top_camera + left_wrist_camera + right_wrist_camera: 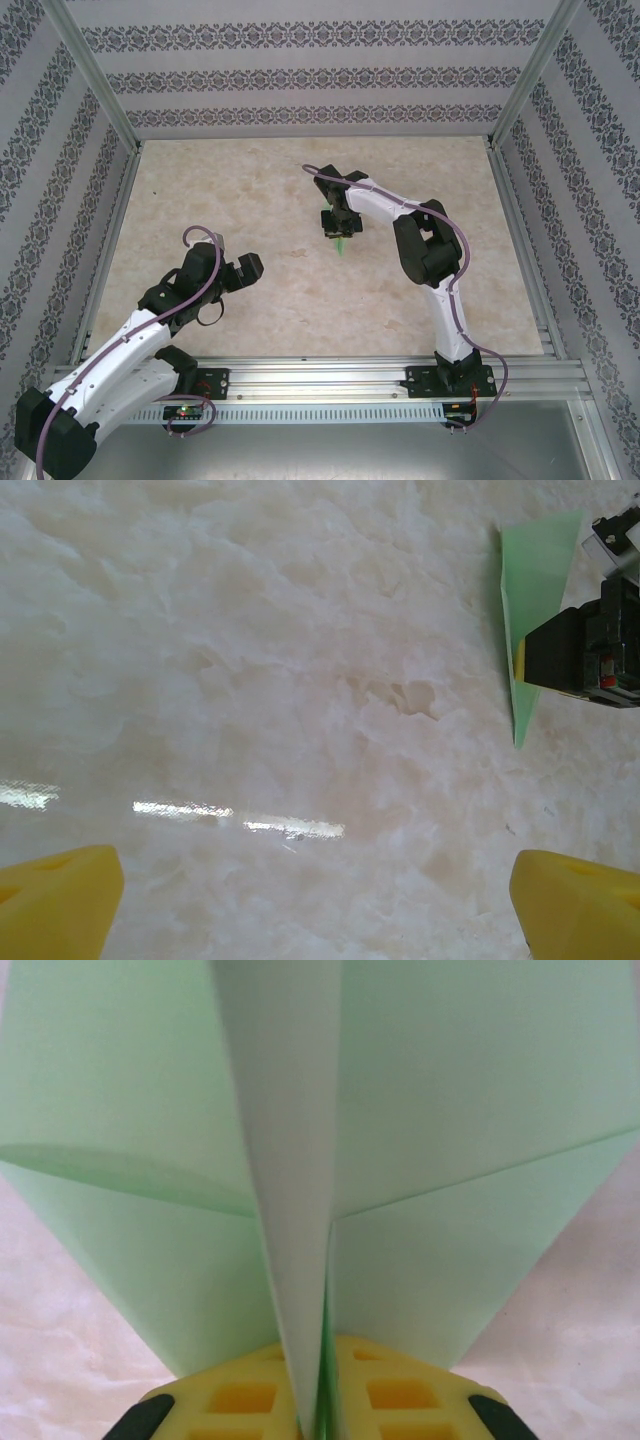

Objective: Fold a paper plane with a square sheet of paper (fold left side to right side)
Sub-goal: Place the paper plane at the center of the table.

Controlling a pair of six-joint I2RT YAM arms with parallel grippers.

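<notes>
1. Left gripper (247, 268): at about 8 o'clock on the table (200, 190) in the top view, aimed toward 2 o'clock. Its yellow fingertips (60, 900) sit at the two bottom corners of the left wrist view, jaws spread wide with nothing between them. It touches nothing and is well apart from the paper.
2. Table middle: bare marbled surface between the two arms. No loose flat sheet lies on it.
3. Paper plane (535, 580): at 2 o'clock in the left wrist view, and near the table centre, slightly toward 1 o'clock, in the top view. The pale green paper is already a pointed dart, nose toward 6 o'clock. In the right wrist view two wing panels spread left and right of an upright centre fold. I cannot tell whether the nose touches the table.
4. Right gripper (338, 222): reaching in from 4 o'clock, directly over the plane. Its yellow pads (400, 1395) stand close together on either side of the centre fold, so it reads as clamped on the plane. How firm the pinch is I cannot tell.
5. Progress (judgement): the nose folds, centre crease and wings appear done, so the folding is at or near its end. What seems left is to release the plane and draw the arm clear. Risk: thin paper may cling to a pad or tip over.
</notes>
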